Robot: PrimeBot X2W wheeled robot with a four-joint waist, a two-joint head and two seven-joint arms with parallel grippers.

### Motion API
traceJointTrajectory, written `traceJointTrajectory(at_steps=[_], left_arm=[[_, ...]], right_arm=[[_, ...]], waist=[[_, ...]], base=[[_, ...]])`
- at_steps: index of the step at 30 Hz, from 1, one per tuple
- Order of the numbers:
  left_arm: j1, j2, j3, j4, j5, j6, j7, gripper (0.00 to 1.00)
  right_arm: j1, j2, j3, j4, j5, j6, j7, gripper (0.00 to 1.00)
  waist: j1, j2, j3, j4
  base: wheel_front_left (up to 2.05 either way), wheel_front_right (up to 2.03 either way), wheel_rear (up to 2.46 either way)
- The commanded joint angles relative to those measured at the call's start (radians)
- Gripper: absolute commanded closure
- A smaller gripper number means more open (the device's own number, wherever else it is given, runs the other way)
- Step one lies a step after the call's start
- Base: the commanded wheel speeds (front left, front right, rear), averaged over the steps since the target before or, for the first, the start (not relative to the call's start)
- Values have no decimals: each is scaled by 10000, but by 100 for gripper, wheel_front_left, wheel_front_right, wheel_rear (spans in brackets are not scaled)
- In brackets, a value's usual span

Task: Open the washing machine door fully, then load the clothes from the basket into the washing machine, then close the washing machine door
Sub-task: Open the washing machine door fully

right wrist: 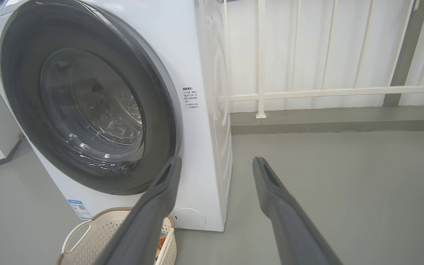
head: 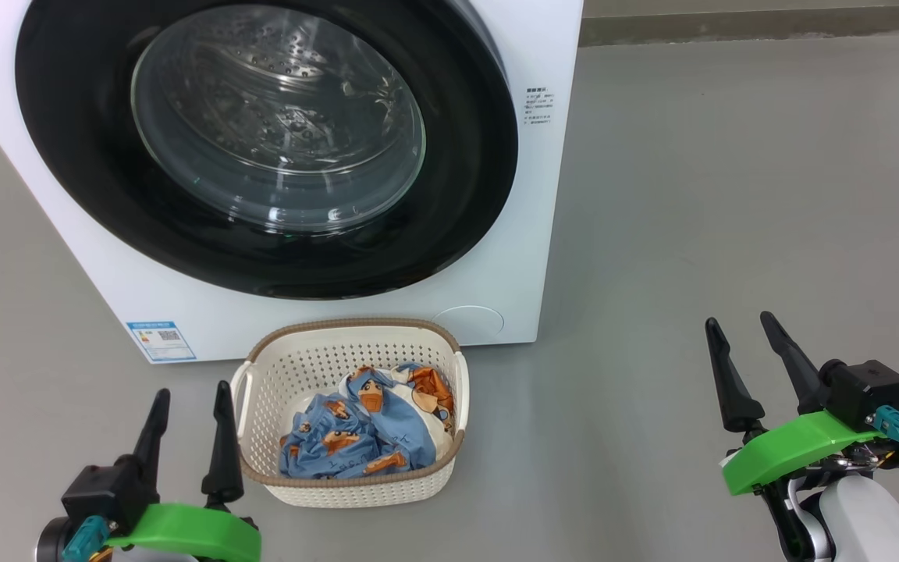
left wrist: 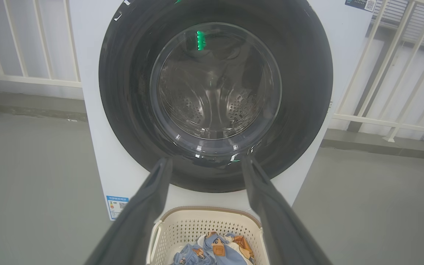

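A: How far has the laundry job got?

B: Nowhere yet, by my reading. The washing machine door (head: 75,156) sits flush against the front of the washing machine (head: 106,297). Through its glass the steel drum looks bare.

A: And the laundry itself?

B: All the clothes (head: 364,429) I can see lie heaped in the basket (head: 352,322). It stands on the floor (head: 691,195) just in front of the washing machine, below the door, with its far rim close to the white front panel.

A: Is either gripper on anything?

B: No. The left gripper (head: 192,390) hangs well out in front of the washing machine, on the side of its blue label (head: 161,341). Its fingers are spread and there is nothing between them. The right gripper (head: 739,318) hangs in front of the washing machine and out past its right side, over bare floor. It is spread just as wide and is also empty.

A: So what remains?

B: Everything. The door must be swung fully open, the clothes moved from the basket into the drum, and the door shut again. I'd judge opening the door to be the step in hand, since nothing can be loaded before that. I can't make out a handle on it from here.
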Motion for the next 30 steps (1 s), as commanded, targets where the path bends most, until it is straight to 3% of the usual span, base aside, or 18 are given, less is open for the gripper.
traceJointTrajectory(at_steps=[1,15,30], left_arm=[[-409,174,283,-227,17,64,-93,0],[-507,174,180,-44,-3,167,-91,0],[-733,255,48,-387,-70,-44,-92,0]], right_arm=[[-269,-103,172,-201,-65,46,-124,0],[-468,-258,143,-185,-30,46,-124,0],[-1194,-568,59,-52,449,46,-124,0]], waist=[[-1,0,-1,0],[-1,0,179,-4],[-1,0,813,163]], base=[[0,0,0],[0,0,0],[0,0,0]])
